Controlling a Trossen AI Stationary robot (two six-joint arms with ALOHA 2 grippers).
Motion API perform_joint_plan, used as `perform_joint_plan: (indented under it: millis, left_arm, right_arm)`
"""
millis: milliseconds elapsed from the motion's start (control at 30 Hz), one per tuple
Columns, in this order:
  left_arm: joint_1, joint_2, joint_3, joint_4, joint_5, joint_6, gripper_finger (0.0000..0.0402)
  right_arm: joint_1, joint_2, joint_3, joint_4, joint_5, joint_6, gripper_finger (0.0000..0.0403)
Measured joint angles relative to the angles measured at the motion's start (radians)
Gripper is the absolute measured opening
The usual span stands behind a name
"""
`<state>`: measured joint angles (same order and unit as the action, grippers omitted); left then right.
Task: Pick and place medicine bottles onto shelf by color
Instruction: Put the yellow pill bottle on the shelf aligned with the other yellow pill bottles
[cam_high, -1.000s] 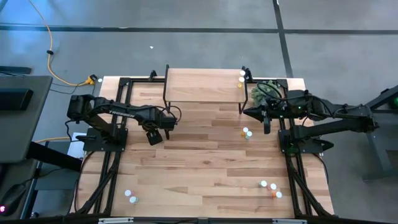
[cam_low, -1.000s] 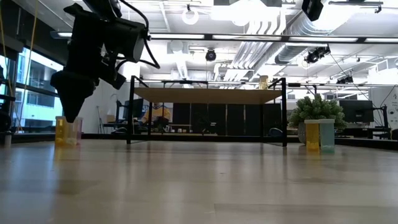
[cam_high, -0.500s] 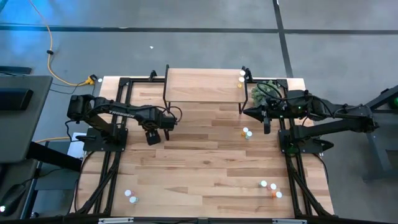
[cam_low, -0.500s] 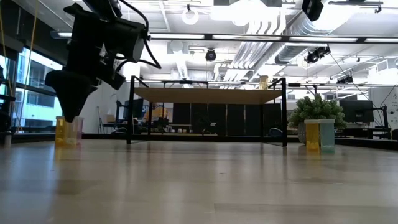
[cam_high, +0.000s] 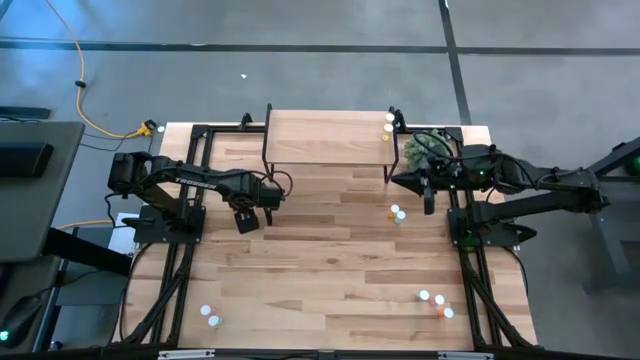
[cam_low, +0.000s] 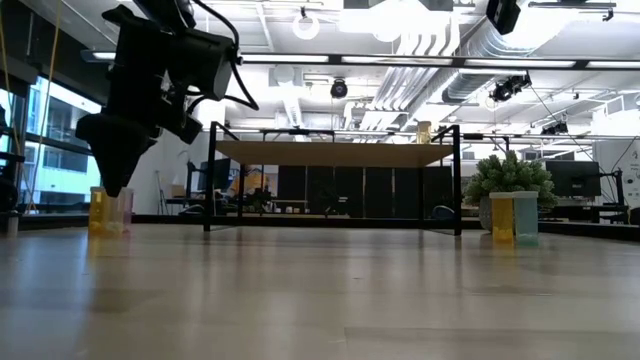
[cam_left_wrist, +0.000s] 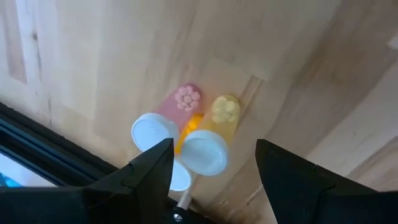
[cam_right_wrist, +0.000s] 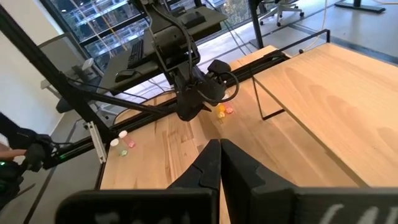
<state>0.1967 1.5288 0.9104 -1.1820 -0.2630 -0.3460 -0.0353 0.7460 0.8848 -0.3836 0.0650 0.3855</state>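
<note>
My left gripper (cam_high: 245, 220) hangs open, pointing down, over a small cluster of medicine bottles near the table's left side. In the left wrist view a pink bottle (cam_left_wrist: 163, 122) and a yellow-orange bottle (cam_left_wrist: 208, 144), both white-capped, stand upright on the wood. The gripper's (cam_left_wrist: 214, 144) fingers stand on either side of the yellow-orange one, above it. The shelf (cam_high: 325, 138) stands at the table's far middle with two bottles (cam_high: 388, 127) near its right end. My right gripper (cam_high: 398, 181) is shut and held high beside the shelf's right end.
A green plant (cam_high: 425, 147) sits at the far right corner. Loose bottles stand at the middle right (cam_high: 396, 213), near right (cam_high: 435, 303) and near left (cam_high: 209, 315). A third white cap (cam_left_wrist: 179, 179) sits close to the two bottles under my left gripper.
</note>
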Motion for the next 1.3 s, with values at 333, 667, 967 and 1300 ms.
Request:
perform_joint_plan:
  millis: [333,667,967,1300]
  left_arm:
    - [-0.002,0.0,0.0,-0.001,-0.036,0.043,0.0216]
    - [-0.036,0.0,0.0,0.0,-0.034,0.008,0.0216]
    - [-0.033,0.0,-0.048,-0.008,-0.047,-0.009,0.0216]
    - [-0.034,-0.005,-0.047,0.059,-0.054,-0.01,0.0216]
  right_arm:
    - [0.0,0.0,0.0,0.0,0.004,0.007,0.0]
    - [0.0,0.0,0.0,0.0,0.011,0.026,0.0]
    - [0.0,0.0,0.0,0.0,0.024,0.036,0.0]
    - [0.0,0.0,0.0,0.0,0.042,0.036,0.0]
